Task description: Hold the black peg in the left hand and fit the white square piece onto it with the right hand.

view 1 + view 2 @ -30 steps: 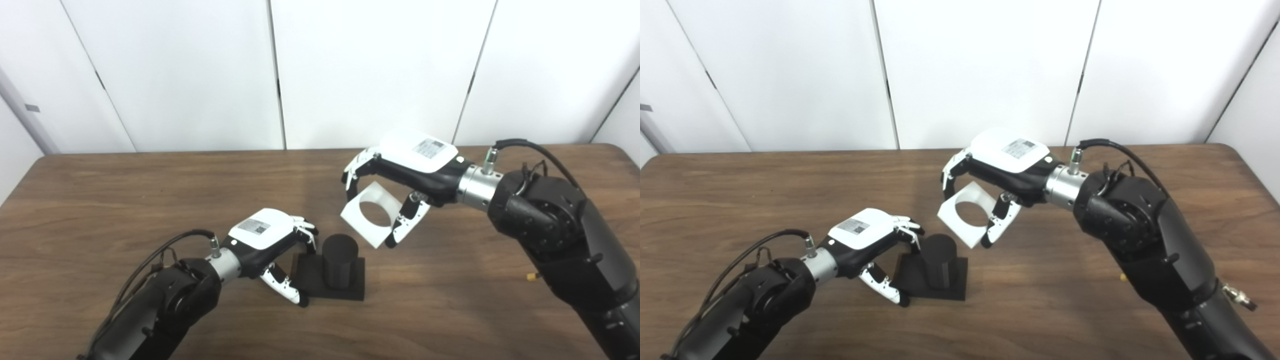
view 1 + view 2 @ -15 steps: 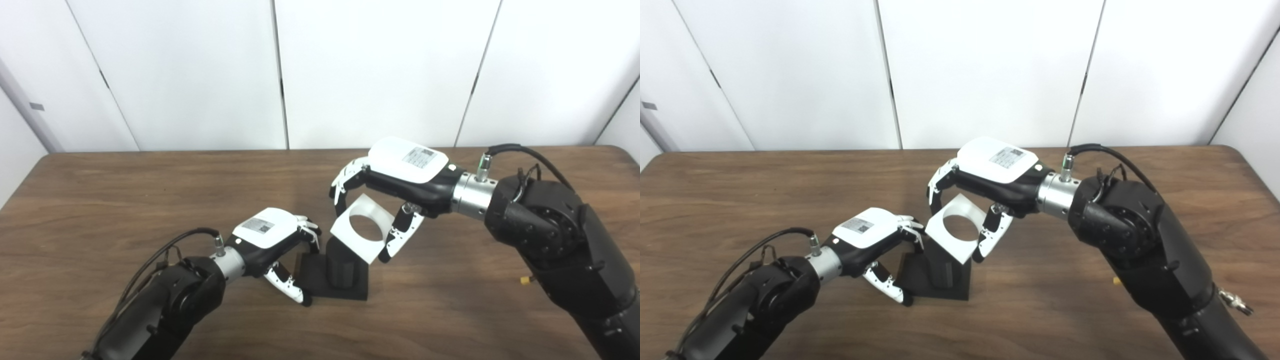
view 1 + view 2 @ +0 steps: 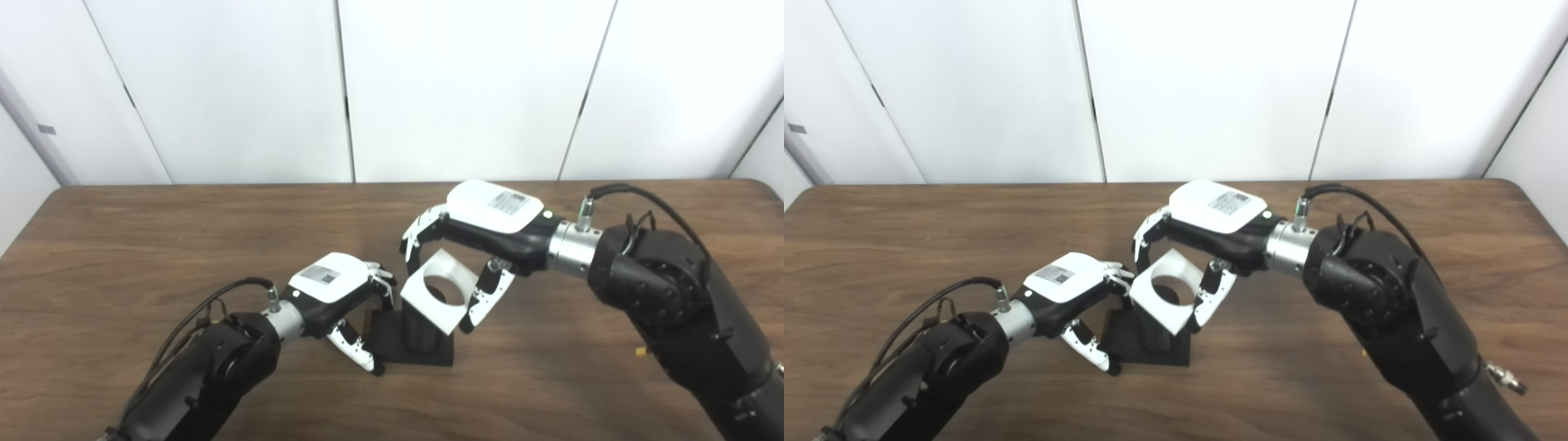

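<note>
The black peg [image 3: 419, 331] stands upright on its square black base [image 3: 444, 356] on the wooden table [image 3: 184, 245]. My left hand [image 3: 331, 288] clasps the base's left edge, fingers over the back and thumb at the front. My right hand [image 3: 484, 226] is shut on the white square piece [image 3: 454, 312], fingers on its far edge and thumb on its near right edge. The piece is tilted and its round hole sits over the peg's top, which shows dark through the hole. It also shows in the right eye view [image 3: 1176, 315].
White wall panels stand behind the table's far edge. A small yellow thing [image 3: 640, 352] lies on the table under my right arm. Bare table surface lies to the left and at the back.
My right hand has carried the white piece down and to the left, from beside the peg to over its top. My left hand has stayed at the base.
</note>
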